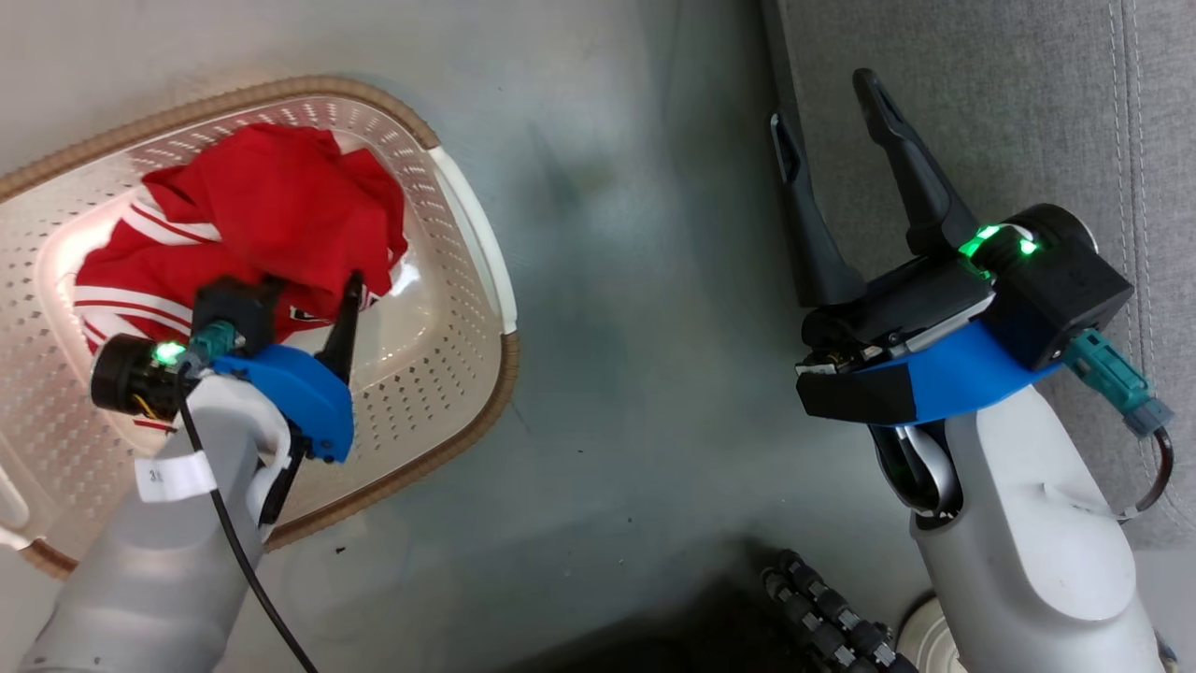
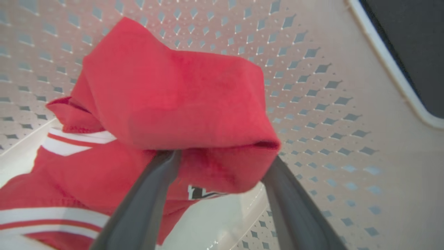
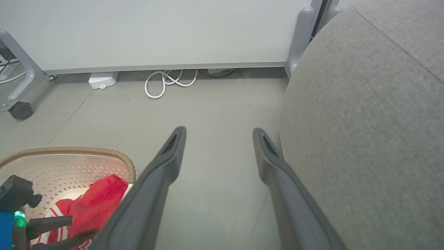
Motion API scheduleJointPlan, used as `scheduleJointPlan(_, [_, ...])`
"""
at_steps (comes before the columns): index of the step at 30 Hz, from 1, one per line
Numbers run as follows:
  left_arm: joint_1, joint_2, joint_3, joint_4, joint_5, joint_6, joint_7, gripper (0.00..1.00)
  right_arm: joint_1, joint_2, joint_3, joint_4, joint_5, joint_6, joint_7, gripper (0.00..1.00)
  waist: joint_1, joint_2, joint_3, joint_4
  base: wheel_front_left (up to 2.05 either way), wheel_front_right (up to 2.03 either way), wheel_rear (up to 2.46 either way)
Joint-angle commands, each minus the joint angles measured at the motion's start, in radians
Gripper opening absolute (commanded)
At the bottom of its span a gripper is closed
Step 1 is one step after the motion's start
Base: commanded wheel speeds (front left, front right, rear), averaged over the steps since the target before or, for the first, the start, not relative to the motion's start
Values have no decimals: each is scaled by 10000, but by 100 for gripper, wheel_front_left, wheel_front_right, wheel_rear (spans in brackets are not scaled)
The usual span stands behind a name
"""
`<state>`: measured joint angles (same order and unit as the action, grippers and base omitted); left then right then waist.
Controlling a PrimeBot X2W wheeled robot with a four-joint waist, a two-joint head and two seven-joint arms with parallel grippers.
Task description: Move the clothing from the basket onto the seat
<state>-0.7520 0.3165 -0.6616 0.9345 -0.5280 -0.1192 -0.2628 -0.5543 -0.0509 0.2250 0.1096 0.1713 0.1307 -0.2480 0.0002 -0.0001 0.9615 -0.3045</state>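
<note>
Clothing (image 1: 280, 196) in basket (image 1: 420, 374), right wrist view adds coiled white cable (image 3: 163, 81)

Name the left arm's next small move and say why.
Probably close the left gripper. Its fingers stand wide apart on either side of a raised fold of the clothing in the basket, and nothing is gripped yet. The seat, where it shows, bears no garment.
</note>
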Motion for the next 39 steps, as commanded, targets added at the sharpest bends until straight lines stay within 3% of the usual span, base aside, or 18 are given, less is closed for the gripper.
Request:
scheduleJointPlan(1, [-265,-37,70,98,15,35,-31,100,-96,8,32,34,107,1,-89,100,-2,1,97,-111,0,0,0])
scheduleJointPlan(6, [-474,-104,175,320,104,9,-31,100,-9,8,65,99,195,1,-113,100,-2,1,81,-169,0,0,0])
scheduleJointPlan(8, [-558,-156,188,431,135,-3,-31,9,11,8,48,123,226,1,-139,100,-2,1,68,-193,0,0,0])
scheduleJointPlan(9, [-589,-172,186,498,149,-17,-31,0,11,8,38,136,262,1,-148,100,-2,1,64,-206,0,0,0])
scheduleJointPlan(27, [-322,-274,293,793,-97,-131,-31,0,-177,8,143,386,362,1,-184,100,-2,1,-362,-254,0,0,0])
scheduleJointPlan(39, [769,-815,-309,175,-162,-119,-32,0,513,4,-150,1323,56,1,-180,100,-2,1,-3378,563,0,0,0])
